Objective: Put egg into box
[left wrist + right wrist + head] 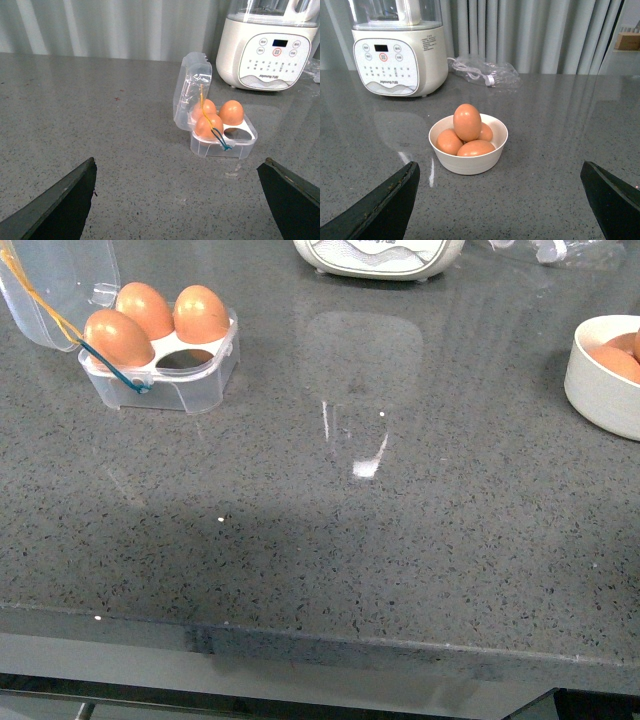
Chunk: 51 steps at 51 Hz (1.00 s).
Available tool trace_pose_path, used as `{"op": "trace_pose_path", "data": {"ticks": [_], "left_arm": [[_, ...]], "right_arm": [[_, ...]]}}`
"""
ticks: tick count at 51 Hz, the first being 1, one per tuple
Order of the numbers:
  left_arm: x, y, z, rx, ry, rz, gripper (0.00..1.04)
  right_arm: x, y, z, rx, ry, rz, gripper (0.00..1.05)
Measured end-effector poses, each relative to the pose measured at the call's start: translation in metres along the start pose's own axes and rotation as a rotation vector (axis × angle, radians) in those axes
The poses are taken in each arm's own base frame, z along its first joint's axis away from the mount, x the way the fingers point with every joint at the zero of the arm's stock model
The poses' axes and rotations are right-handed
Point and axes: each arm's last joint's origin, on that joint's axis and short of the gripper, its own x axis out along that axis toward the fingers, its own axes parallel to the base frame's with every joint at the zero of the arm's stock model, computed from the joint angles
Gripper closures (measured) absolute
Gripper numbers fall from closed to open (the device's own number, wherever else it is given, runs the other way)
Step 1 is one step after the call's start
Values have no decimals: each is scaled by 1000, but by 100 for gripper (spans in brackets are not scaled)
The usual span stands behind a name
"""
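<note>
The clear egg box [190, 385] stands at the back left of the grey counter with its lid [55, 285] open. It holds three brown eggs [145, 308]; its front right cell is empty. It also shows in the left wrist view [222, 146]. Several brown eggs [467, 122] lie in a round white bowl [470, 162] at the right edge of the front view [600, 390]. My left gripper [177, 200] is open and empty, short of the box. My right gripper [500, 200] is open and empty, short of the bowl. Neither arm shows in the front view.
A white blender base [380, 255] stands at the back middle of the counter and also shows in the right wrist view [397, 60]. A clear plastic bag with a cable [482, 72] lies behind the bowl. The counter's front edge [320, 640] runs across the bottom.
</note>
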Motion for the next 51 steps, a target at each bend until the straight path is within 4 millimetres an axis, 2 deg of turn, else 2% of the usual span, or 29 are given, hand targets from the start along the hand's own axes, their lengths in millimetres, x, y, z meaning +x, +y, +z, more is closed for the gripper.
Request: {"op": "trace_pose_path", "data": {"ticks": [51], "left_arm": [[0,0,0,0,0,0,7]], "right_arm": [[0,0,0,0,0,0,7]]}}
